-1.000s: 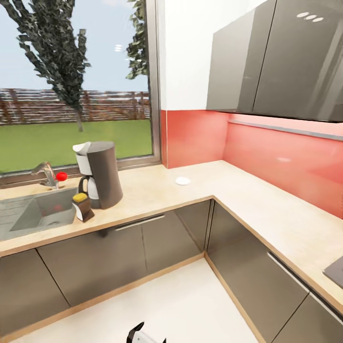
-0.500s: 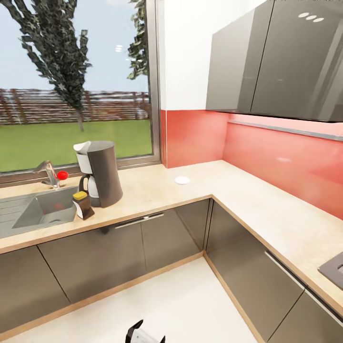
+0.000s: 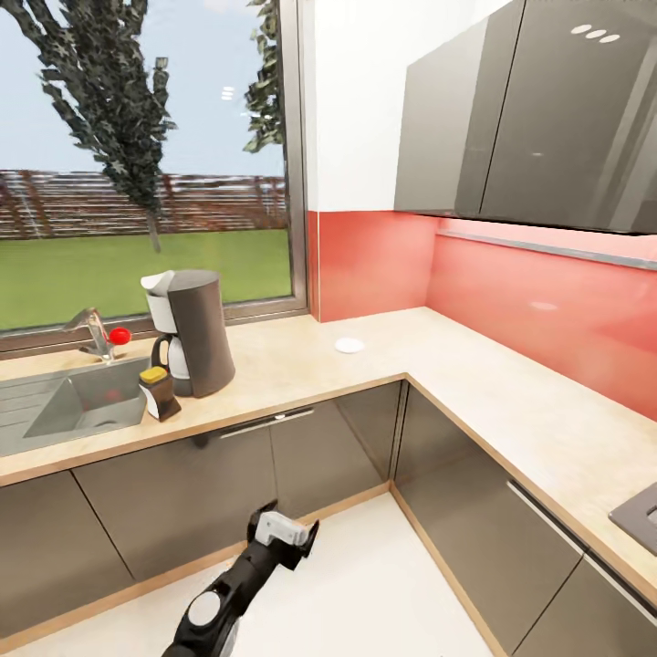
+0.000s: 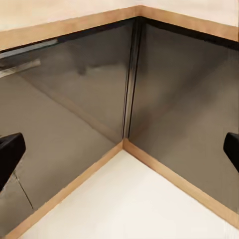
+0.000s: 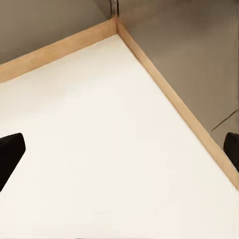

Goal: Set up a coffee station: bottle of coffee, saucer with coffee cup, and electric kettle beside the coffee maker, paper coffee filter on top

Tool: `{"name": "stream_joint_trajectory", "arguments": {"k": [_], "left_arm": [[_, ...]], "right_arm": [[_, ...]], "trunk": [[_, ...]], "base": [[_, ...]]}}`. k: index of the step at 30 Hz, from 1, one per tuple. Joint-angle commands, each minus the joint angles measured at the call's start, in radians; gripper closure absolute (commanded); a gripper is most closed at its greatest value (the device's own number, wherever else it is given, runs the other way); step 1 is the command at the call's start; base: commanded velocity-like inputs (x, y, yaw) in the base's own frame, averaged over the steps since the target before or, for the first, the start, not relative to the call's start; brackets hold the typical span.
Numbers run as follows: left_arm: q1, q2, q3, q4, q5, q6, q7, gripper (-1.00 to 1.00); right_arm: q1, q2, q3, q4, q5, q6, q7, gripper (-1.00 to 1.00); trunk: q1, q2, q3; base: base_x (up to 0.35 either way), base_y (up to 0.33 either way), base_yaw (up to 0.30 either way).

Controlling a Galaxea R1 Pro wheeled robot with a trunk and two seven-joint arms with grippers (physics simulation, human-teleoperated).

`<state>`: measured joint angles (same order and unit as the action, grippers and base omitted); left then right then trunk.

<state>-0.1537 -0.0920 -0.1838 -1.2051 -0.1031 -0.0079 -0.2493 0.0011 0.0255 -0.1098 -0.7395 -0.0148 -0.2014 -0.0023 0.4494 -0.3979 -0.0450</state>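
At the far left the steel sink [image 3: 64, 406] is cut by the frame edge; its basin looks bare apart from the drain and a reddish reflection, and a tap [image 3: 91, 330] with a red knob stands behind it. Just beside the sink's right rim sits the bottle of coffee [image 3: 160, 393], yellow cap on, its label hard to read, and close behind it, near enough that I cannot tell whether they touch, stands the coffee maker [image 3: 190, 333] on the kitchen countertop [image 3: 292, 365], the white carafe tucked under its dark body; what is in the carafe cannot be made out. Nothing clearly lies on the machine's top. Further right, well apart from the machine and near the window corner, the saucer [image 3: 349, 346] lies flat and white with nothing on it that I can see. The worktop turns the corner and runs on under the red backsplash [image 3: 511, 292] and the closed grey wall cabinets [image 3: 538, 119]; at the right edge a dark slab [image 3: 641, 518] is cut off. Down low in front of the base cabinets, the left gripper [image 3: 285, 529] hangs over the pale floor [image 3: 365, 584], its fingertips [image 4: 10, 149] spread wide and holding nothing. The right gripper [image 5: 119, 152] points at the floor by the plinth, its tips likewise wide apart and empty.
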Motion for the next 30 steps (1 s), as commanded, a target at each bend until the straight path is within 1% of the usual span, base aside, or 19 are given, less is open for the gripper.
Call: {"name": "stream_joint_trajectory", "arguments": {"k": [1,2,3,5,7,8,9,11,14,16,18,19,22,23,24,25,27,29,30], "left_arm": [[-0.013,-0.001,0.001,-0.021,-0.011,0.025,-0.003,-1.00],[-0.041,-0.002,0.002,-0.047,-0.011,0.068,-0.003,-1.00],[-0.057,-0.002,0.002,-0.057,-0.011,0.088,-0.003,-1.00],[-0.111,-0.003,0.003,-0.075,-0.009,0.144,-0.002,-1.00],[-0.190,-0.003,0.004,-0.083,0.005,0.217,-0.002,-1.00],[-0.229,-0.003,0.004,-0.084,0.019,0.255,-0.002,-1.00],[-0.248,-0.003,0.004,-0.085,0.027,0.274,-0.002,-1.00],[-0.321,-0.003,0.003,-0.087,0.068,0.352,-0.003,-1.00],[-0.396,-0.003,0.002,-0.087,0.114,0.434,-0.003,-1.00],[-0.472,-0.001,0.002,-0.088,0.161,0.516,-0.004,-1.00],[-0.552,0.001,0.002,-0.085,0.205,0.610,-0.004,-1.00],[-0.691,0.004,0.033,-0.051,0.249,0.782,-0.004,-1.00],[-0.754,0.005,0.134,0.010,0.269,0.862,-0.009,-1.00],[-0.764,0.005,0.166,0.030,0.275,0.875,-0.010,-1.00],[-0.772,0.007,0.207,0.056,0.284,0.890,-0.012,-1.00],[-0.772,0.008,0.220,0.066,0.287,0.895,-0.012,-1.00],[-0.771,0.007,0.224,0.072,0.288,0.898,-0.013,-1.00],[-0.767,0.006,0.225,0.076,0.289,0.901,-0.013,-1.00],[-0.766,0.006,0.225,0.076,0.289,0.901,-0.013,-1.00]], "right_arm": [[0.000,0.001,-0.002,-0.033,-0.002,-0.001,0.000,-1.00],[0.000,0.005,-0.001,-0.086,-0.003,-0.001,-0.001,-1.00],[0.000,0.008,-0.001,-0.111,-0.003,0.000,-0.001,-1.00],[0.000,0.026,0.004,-0.190,-0.003,0.000,-0.001,-1.00],[0.000,0.057,0.025,-0.294,-0.003,0.002,-0.001,-1.00],[0.000,0.068,0.044,-0.341,-0.004,0.004,-0.001,-1.00],[0.000,0.072,0.055,-0.364,-0.004,0.005,-0.001,-1.00],[-0.001,0.081,0.106,-0.443,-0.004,0.019,-0.002,-1.00],[-0.008,0.086,0.139,-0.518,-0.006,0.050,-0.002,-1.00],[-0.026,0.088,0.153,-0.599,-0.010,0.108,-0.002,-1.00],[-0.061,0.088,0.158,-0.675,-0.039,0.204,-0.003,-1.00],[-0.206,0.087,0.160,-0.733,-0.175,0.421,-0.005,-1.00],[-0.347,0.086,0.159,-0.726,-0.275,0.566,-0.008,-1.00],[-0.398,0.085,0.158,-0.714,-0.297,0.614,-0.009,-1.00],[-0.509,0.084,0.143,-0.682,-0.323,0.716,-0.010,-1.00],[-0.578,0.083,0.116,-0.654,-0.332,0.771,-0.010,-1.00],[-0.636,0.083,0.080,-0.614,-0.337,0.806,-0.010,-1.00],[-0.741,0.080,0.014,-0.512,-0.342,0.842,-0.009,-1.00],[-0.780,0.077,-0.005,-0.462,-0.343,0.851,-0.008,-1.00]], "trunk": [[0.001,-0.002,-0.002],[0.001,-0.002,-0.002],[0.001,-0.002,-0.002],[0.001,-0.002,-0.002],[0.001,-0.002,-0.002],[0.001,-0.002,-0.002],[0.001,-0.002,-0.002],[0.001,-0.002,-0.002],[0.001,-0.002,-0.002],[0.001,-0.002,-0.002],[0.001,-0.002,-0.002],[0.001,-0.002,-0.002],[0.001,-0.002,-0.002],[0.001,-0.002,-0.002],[0.001,-0.002,-0.002],[0.001,-0.002,-0.002],[0.001,-0.002,-0.002],[0.001,-0.002,-0.002],[0.001,-0.002,-0.002]], "base": [[0.000,0.000,0.000],[0.000,0.000,0.000],[0.000,0.000,0.000],[0.000,0.000,0.000],[0.000,0.000,0.000],[0.000,0.000,0.000],[0.000,0.000,0.000],[0.000,0.000,0.000],[0.000,0.000,0.000],[0.000,0.000,0.000],[0.000,0.000,0.000],[0.000,0.000,0.000],[0.000,0.000,0.000],[0.000,0.000,0.000],[0.000,0.000,0.000],[0.000,0.000,0.000],[0.000,0.000,0.000],[0.000,0.000,0.000],[0.000,0.000,0.000]]}}
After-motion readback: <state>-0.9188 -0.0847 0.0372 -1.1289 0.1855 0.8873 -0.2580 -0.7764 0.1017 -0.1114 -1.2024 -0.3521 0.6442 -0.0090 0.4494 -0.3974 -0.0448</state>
